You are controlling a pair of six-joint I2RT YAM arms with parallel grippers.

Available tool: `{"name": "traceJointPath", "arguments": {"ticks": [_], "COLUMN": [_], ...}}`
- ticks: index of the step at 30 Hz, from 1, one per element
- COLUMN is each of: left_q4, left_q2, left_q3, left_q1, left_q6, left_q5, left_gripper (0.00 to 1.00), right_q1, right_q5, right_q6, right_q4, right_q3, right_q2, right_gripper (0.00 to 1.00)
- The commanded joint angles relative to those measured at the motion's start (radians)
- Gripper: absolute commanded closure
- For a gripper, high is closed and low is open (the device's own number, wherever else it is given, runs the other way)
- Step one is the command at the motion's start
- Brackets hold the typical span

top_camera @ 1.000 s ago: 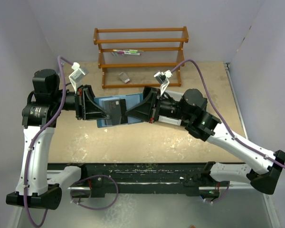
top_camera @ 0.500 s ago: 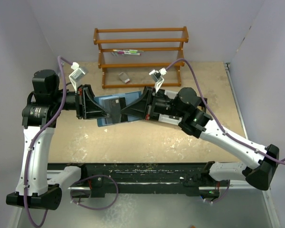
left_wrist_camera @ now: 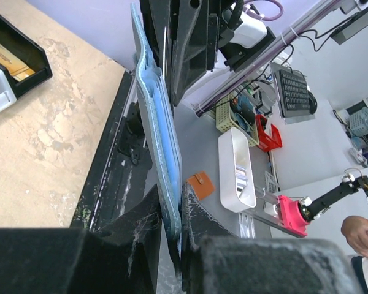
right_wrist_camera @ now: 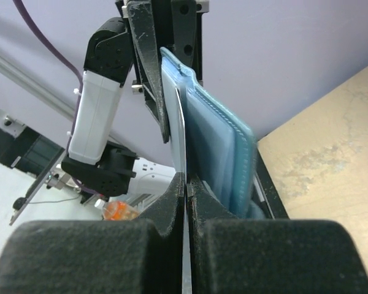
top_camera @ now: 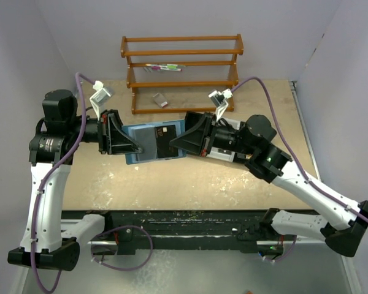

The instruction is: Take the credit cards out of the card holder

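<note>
Holding the soft, probably floppy card holder (top_camera: 130, 130) by its edge in the clamped left end effector (top_camera: 134, 147) above the desk (top_camera: 172, 177), pinching the stiff, light, likely slick credit card (top_camera: 165, 139) flat by its exposed end in the clenched right end effector (right_wrist_camera: 185, 184).

Soft matt leather-like card holder (right_wrist_camera: 224, 153) (stitched edge), smooth plastic credit card (top_camera: 166, 142), glossy wooden rack (top_camera: 183, 52), scuffed matt tabletop (top_camera: 190, 180)

Bright even light, blurred near foregrounds
</note>
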Motion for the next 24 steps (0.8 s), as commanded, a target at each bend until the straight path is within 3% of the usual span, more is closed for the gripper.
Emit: {"name": "traceJointPath", "arguments": {"ticks": [1,4,7,10,13,18,24], "left_q4": [0.02,-0.128,-0.298,-0.346,-0.375,-0.393,-0.431], "left_q2": [-0.011,0.012,0.056,0.075,0.079,0.058,0.04], "left_q3": [0.026,0.083,0.156,0.175,0.172,0.151,0.159], "left_q1": [-0.005,-0.006,-0.005,-0.005,-0.005,-0.005,-0.006], "left_q6": [0.019,0.178,0.369,0.455,0.529,0.598,0.633], "left_q5": [0.045,-0.053,-0.264,-0.538,-0.703,-0.801,-0.776], "left_gripper": [1.0,1.0,1.0,1.0,1.0,1.0,1.0], "right_q1": [-0.053,-0.133,-0.268,-0.39,-0.474,-0.542,-0.544], "right_q5": [0.016,0.022,0.017,0.003,0.045,0.221,0.408], "right_q6": [-0.05,-0.083,-0.117,-0.144,-0.183,-0.224,-0.259], "right_q4": [-0.076,-0.206,-0.349,-0.448,-0.523,-0.572,-0.561], "right_q3": [-0.002,0.004,0.002,-0.038,-0.092,-0.175,-0.149], "right_q2": [-0.054,-0.093,-0.121,-0.133,-0.11,-0.016,0.182], "right_gripper": [1.0,1.0,1.0,1.0,1.0,1.0,1.0]}}
